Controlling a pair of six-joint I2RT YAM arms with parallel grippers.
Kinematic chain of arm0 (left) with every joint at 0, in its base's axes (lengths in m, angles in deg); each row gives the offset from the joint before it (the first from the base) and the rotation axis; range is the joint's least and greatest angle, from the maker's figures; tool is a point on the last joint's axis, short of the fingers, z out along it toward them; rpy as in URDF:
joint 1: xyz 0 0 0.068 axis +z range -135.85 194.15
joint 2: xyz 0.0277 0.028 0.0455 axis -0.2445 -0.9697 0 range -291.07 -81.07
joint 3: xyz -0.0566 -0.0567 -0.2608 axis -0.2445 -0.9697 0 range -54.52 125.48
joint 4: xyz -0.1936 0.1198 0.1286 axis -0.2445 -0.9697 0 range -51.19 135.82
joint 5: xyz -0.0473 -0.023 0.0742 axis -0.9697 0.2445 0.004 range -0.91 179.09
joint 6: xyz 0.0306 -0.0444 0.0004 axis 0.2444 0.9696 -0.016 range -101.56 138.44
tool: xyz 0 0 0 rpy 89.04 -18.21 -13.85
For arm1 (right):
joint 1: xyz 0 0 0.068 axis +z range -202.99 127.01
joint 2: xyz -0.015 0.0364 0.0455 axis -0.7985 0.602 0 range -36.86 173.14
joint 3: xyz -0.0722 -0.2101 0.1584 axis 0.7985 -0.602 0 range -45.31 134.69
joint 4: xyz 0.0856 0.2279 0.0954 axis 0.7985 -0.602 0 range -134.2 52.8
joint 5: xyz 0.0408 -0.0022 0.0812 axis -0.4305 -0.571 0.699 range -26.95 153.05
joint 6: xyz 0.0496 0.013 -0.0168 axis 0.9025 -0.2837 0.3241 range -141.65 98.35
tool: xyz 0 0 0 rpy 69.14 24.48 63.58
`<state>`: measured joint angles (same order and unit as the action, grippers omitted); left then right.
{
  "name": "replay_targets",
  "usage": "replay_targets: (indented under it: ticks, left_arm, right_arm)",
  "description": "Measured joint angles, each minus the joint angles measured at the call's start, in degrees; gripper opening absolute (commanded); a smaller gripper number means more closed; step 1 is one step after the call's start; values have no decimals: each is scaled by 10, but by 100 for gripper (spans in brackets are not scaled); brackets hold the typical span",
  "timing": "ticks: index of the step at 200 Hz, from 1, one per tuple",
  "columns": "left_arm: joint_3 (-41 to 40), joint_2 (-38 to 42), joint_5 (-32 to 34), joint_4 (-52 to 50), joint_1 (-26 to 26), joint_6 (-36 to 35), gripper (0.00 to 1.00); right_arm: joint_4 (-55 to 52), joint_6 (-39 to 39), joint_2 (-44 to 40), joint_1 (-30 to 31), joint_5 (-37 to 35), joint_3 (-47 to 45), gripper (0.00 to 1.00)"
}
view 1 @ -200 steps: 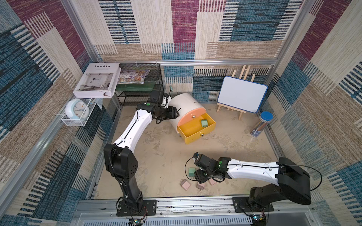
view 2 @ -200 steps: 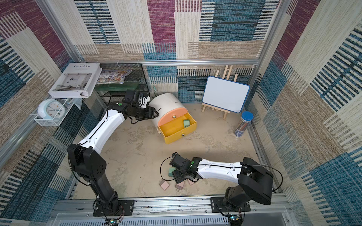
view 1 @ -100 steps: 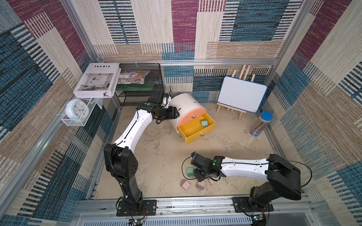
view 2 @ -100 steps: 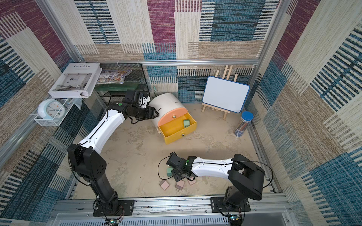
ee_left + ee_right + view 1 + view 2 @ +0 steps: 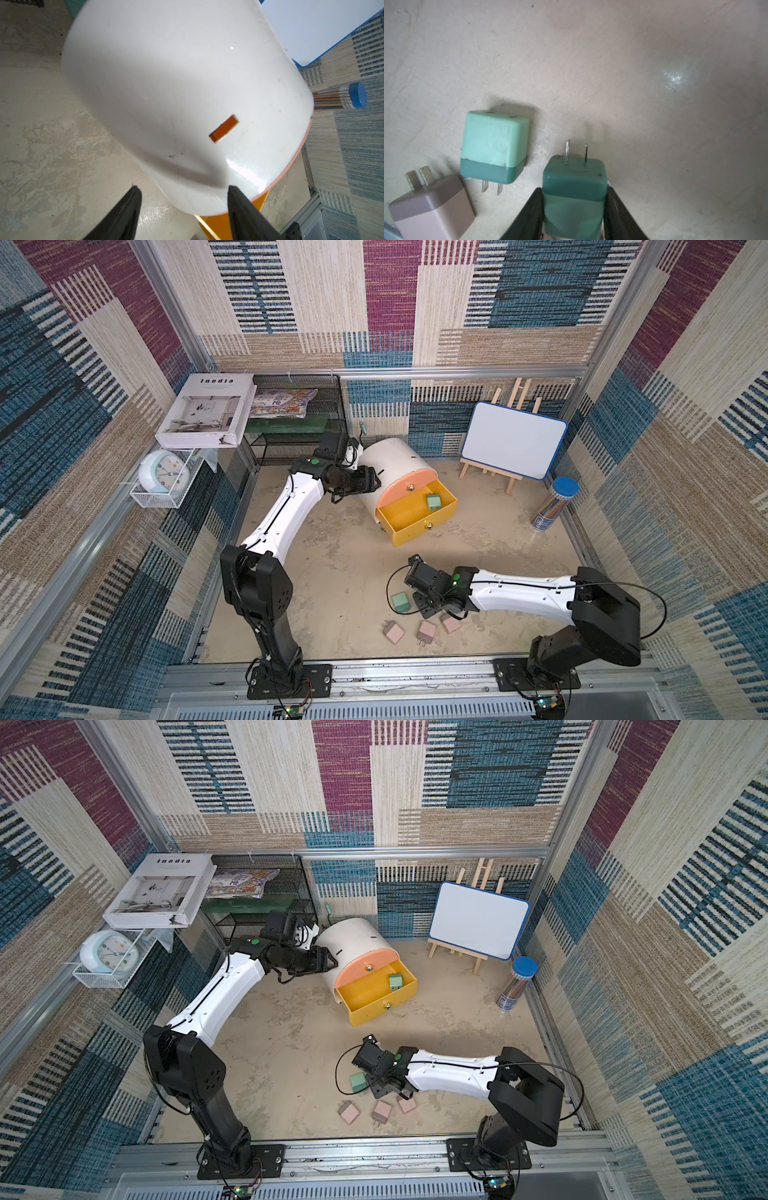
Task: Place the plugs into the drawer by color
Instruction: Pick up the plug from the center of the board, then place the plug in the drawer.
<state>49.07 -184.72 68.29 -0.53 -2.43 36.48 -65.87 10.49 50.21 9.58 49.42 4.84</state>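
Both top views: mottled beige floor, woven patchwork walls; white cabinet at 12 o'clock, yellow drawer pulled out holding a green plug; pink plugs at 6 o'clock | Left wrist: left gripper parted, empty, at the cabinet shell | Right wrist: right gripper clamped on held mint plug; loose mint plug beside it

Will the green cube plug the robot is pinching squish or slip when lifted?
Probably no squishing: the mint green cube plug looks like hard plastic, its edges square inside the right gripper. It is small, so likely light. Its smooth sides might slip, but the fingers press flat faces, so it should hold.
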Motion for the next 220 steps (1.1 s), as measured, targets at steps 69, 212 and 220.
replay_targets:
  ticks: [69, 212, 220]
  left_arm:
    - [0, 0, -2, 0, -1, 0, 70]
    - [0, 0, -6, 2, -2, 5, 70]
    - [0, 0, -6, 2, -2, 5, 70]
  right_arm:
    - [-88, -49, -134, -64, -29, 61, 40]
    - [-134, -283, 81, -226, -24, 447, 40]
    - [-134, -285, 89, -231, -21, 447, 40]
